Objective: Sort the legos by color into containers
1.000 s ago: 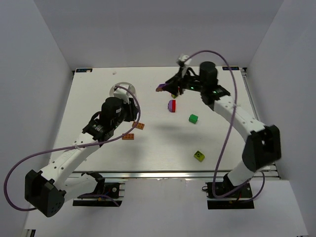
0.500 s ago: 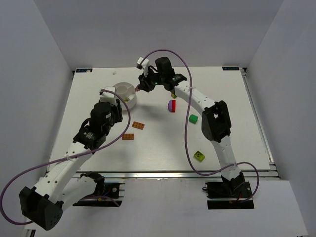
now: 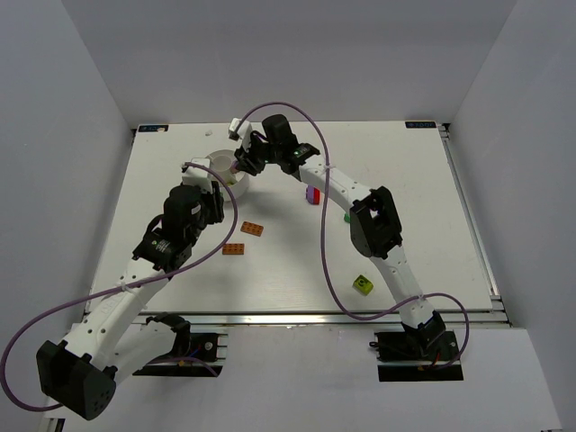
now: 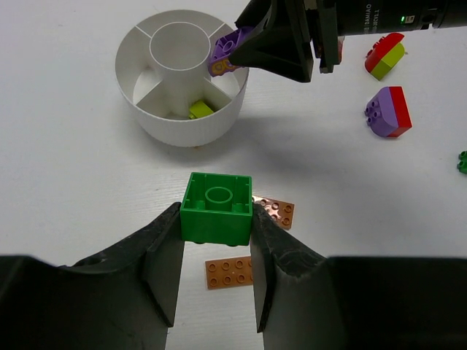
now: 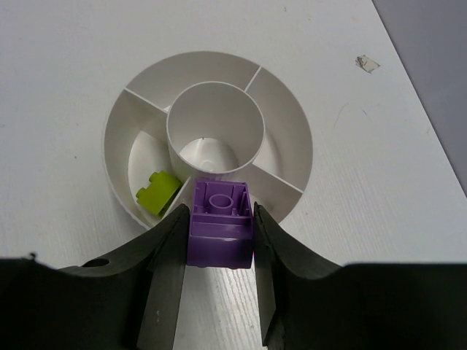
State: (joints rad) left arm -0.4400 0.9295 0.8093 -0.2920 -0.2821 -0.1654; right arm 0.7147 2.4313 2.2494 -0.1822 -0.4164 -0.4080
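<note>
The white divided dish (image 3: 225, 165) sits in the far-left part of the table, with one lime piece (image 5: 157, 192) in an outer compartment. Within the last second or so your right arm moved left from the far middle of the table. The right gripper (image 5: 221, 237) now hangs over the dish's rim, jaws part-closed on a purple brick (image 5: 221, 219). That drop looks imminent, so aim for a compartment without the lime. Your left gripper (image 4: 217, 226) hovers just short of the dish, clamped on a green brick (image 4: 217, 204), above two orange plates (image 4: 230, 271).
</note>
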